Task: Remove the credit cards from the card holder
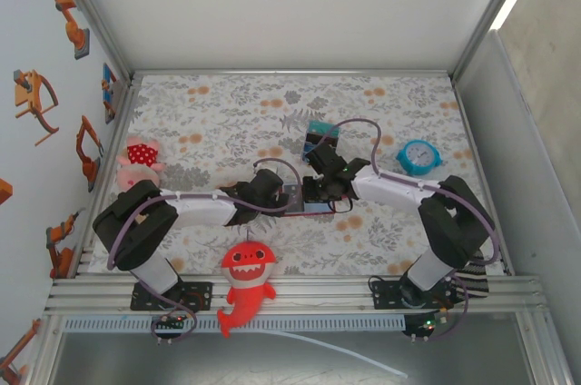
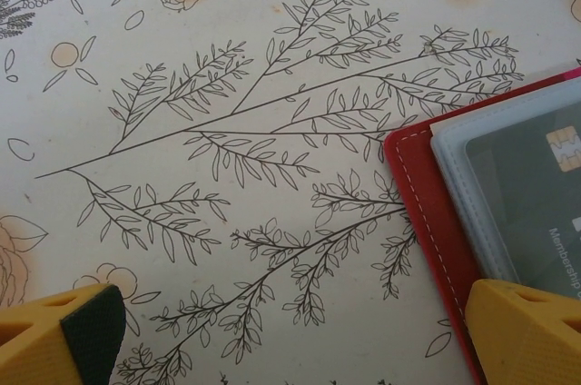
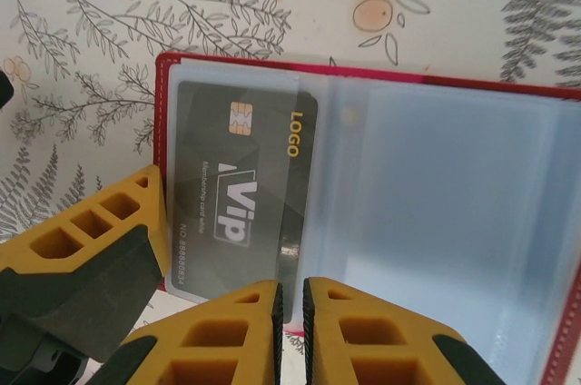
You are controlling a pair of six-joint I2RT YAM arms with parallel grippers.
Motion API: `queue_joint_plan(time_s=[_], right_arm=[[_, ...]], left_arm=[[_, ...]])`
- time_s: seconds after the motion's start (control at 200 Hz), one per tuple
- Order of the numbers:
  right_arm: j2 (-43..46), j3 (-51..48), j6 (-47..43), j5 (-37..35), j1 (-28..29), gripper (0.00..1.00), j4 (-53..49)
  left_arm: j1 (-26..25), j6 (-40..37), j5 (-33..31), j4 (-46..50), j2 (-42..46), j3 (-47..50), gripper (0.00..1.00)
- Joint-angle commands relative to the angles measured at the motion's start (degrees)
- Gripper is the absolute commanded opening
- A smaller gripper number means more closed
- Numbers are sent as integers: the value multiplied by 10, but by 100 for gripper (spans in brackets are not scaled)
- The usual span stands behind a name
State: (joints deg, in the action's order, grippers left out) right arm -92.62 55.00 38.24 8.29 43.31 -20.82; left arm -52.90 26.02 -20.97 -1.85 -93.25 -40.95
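1. The holder [image 3: 436, 222] lies open and flat on the flowered cloth [image 2: 227, 58], mid-table between the two arms, with its red rim around clear sleeves.
2. A dark card [image 3: 245, 194] with a gold chip, "LOGO" and "VIP" print sits in the holder's left sleeve. Its near edge reaches down to the right gripper's fingertips.
3. The right gripper [image 3: 290, 299] is over the near edge of the holder. Its yellow fingers stand close together with only a thin slit between them. I cannot tell whether that slit pinches the card.
4. The left gripper [image 2: 295, 335] is spread wide. One finger [image 2: 64, 335] is over bare cloth and the other is over the holder's red edge.
5. A striped block [image 1: 322, 135] lies just beyond the holder.
6. A blue clock [image 1: 419, 158] sits to the right, well apart.
7. A pink toy [image 1: 138, 156] sits at the left edge.
8. A red shark [image 1: 247, 281] lies at the near edge, between the arm bases.
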Motion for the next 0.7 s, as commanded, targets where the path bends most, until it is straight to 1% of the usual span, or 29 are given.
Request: queue_joint_plan(time_s=[0.0, 0.12, 0.205, 0.305, 0.511, 0.696], right_arm=[[-13, -10, 14, 20, -2, 15, 16], [-29, -10, 20, 28, -2, 18, 22], [-38, -12, 24, 32, -3, 23, 30], [-43, -16, 30, 40, -7, 24, 40], [-44, -30, 37, 51, -15, 23, 59], [-48, -37, 39, 63, -16, 18, 75]], left_arm=[[-3, -4, 8, 6, -5, -14, 97], [-3, -4, 5, 11, -6, -15, 97], [-3, -5, 1, 17, -7, -15, 97], [-3, -4, -2, 24, -8, -15, 97], [-3, -5, -5, 29, -10, -16, 97], [-4, -4, -6, 31, -15, -21, 97]])
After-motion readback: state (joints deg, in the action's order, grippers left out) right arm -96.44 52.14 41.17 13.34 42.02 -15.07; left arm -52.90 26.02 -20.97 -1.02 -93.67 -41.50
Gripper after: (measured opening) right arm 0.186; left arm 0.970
